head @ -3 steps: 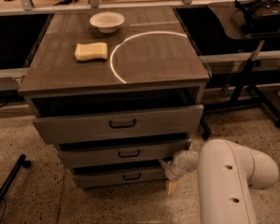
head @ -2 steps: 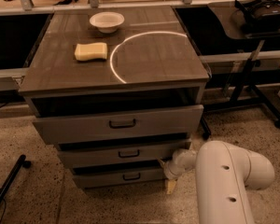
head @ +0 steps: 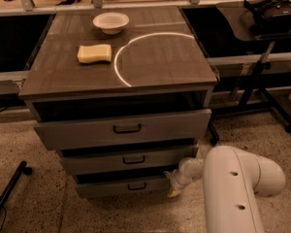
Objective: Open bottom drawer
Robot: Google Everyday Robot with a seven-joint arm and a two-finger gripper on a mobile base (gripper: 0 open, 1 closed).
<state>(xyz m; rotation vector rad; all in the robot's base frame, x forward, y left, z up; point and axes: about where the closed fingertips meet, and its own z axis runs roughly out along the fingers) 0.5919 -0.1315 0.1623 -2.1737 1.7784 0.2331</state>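
While the bottom drawer (head: 117,188) looks barely out, the gripper (head: 176,182) sits at its right end

The drawer is the lowest front of the cabinet (head: 160,67), near the floor; its dark handle (head: 137,186) is untouched, apart from the gripper; the gripper is open, though how far and whether it is closing I cannot tell; nearly the whole pull seems left to do.

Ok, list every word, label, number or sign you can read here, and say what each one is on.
None: no readable text anywhere in the camera view.
The cabinet top shows only a white arc, which is not a letter.
The bowl, the sponge and the bottom drawer are unmarked.
The claw, at that drawer's right end, and the arm show no label.
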